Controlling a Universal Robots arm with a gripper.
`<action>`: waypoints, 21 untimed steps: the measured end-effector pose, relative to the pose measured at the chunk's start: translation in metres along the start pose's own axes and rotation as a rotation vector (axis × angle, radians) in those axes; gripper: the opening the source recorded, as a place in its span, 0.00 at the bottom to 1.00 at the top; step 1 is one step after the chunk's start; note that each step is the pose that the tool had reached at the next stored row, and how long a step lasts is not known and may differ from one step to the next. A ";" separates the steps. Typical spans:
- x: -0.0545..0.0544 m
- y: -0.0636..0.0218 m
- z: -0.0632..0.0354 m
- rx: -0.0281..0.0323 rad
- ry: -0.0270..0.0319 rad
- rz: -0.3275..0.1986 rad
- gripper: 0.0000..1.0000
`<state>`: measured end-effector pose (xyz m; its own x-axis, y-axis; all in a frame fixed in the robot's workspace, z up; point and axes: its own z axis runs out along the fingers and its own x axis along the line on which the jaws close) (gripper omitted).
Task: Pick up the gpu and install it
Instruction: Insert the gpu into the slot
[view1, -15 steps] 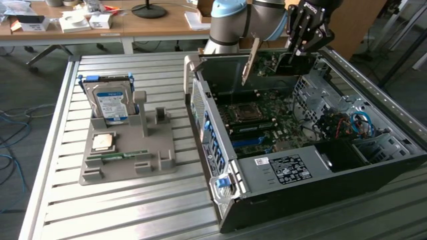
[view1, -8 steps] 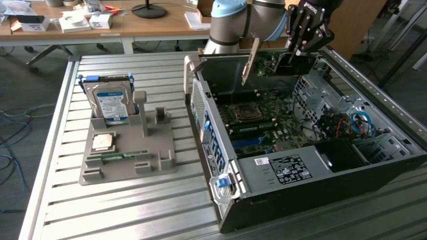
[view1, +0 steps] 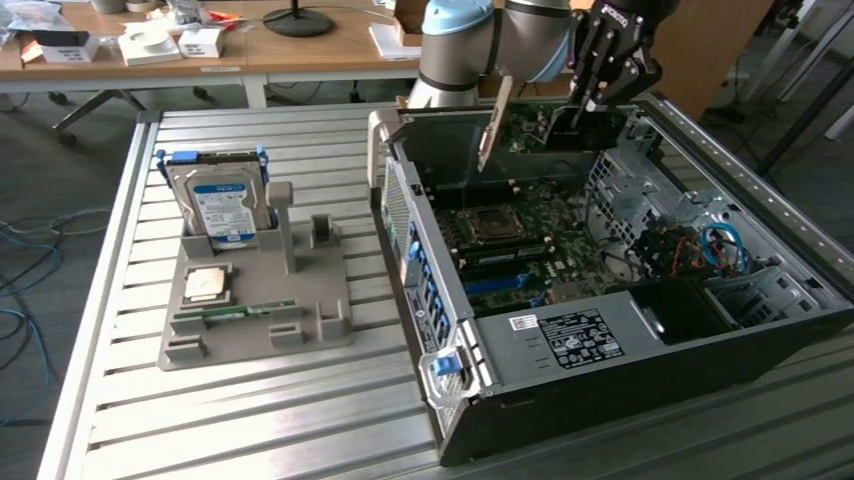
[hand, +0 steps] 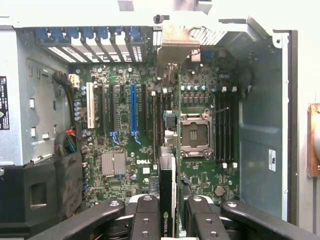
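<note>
My gripper (view1: 590, 112) is shut on the gpu (view1: 541, 132), a dark green-black card hanging on edge above the rear part of the open computer case (view1: 747, 330). The card's pale metal bracket (view1: 491, 135) points toward the case's back wall. In the wrist view the gpu (hand: 167, 200) runs edge-on between my fingers (hand: 146, 217), with its bracket (hand: 175, 42) near the rear slot openings. It hangs over the motherboard (hand: 200, 180) between the blue slot (hand: 133, 112) and the CPU socket (hand: 194, 135). The card is above the board, not touching it.
A grey parts holder (view1: 254, 300) on the slatted table carries a silver hard drive (view1: 220, 205), a CPU (view1: 207, 285) and a green RAM stick (view1: 234, 313). The case's walls, drive cage (view1: 694, 300) and cables (view1: 714, 250) surround the board. A wooden desk (view1: 307, 50) stands behind.
</note>
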<state>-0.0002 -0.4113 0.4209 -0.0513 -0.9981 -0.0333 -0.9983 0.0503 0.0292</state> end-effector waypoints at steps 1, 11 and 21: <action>0.000 0.0013 0.0000 0.0001 0.0000 0.000 0.26; 0.000 0.0088 0.0002 0.0007 0.0000 0.000 0.26; 0.001 0.0120 0.0003 0.0006 0.0000 0.000 0.26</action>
<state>-0.0121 -0.4113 0.4209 -0.0512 -0.9981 -0.0333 -0.9983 0.0503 0.0286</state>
